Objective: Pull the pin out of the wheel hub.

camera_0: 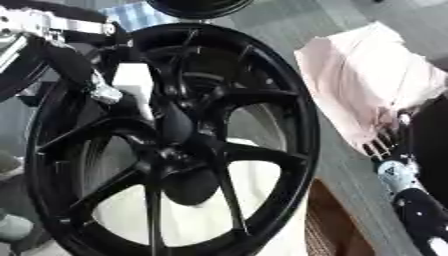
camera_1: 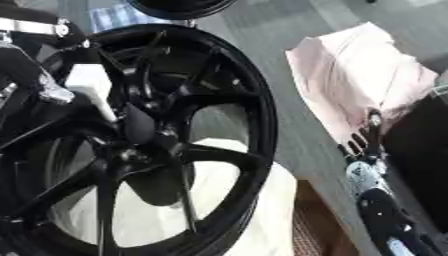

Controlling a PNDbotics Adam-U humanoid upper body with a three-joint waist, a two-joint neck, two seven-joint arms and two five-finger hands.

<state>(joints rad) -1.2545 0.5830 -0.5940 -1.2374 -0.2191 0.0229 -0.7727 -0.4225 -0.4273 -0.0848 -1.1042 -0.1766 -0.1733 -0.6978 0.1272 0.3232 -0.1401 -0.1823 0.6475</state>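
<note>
A black spoked wheel hub (camera_0: 289,100) stands tilted and fills most of both views. My left arm comes in from the upper left, with a silver joint (camera_0: 105,93) at its wrist. My left hand (camera_0: 171,125) lies as a dark shape across the spokes and stops short of the hub's centre (camera_0: 179,157). It blends with the black spokes, so its grip cannot be made out. I cannot pick out the pin. My right hand (camera_1: 367,137) rests at the right edge, away from the wheel, fingers up and relaxed, holding nothing.
A pale pink cloth (camera_0: 367,75) lies on the grey floor to the right of the wheel. A white support (camera_0: 254,210) shows behind the spokes. Another black round part (camera_0: 197,7) sits at the top edge. A brown surface (camera_0: 337,225) lies at the lower right.
</note>
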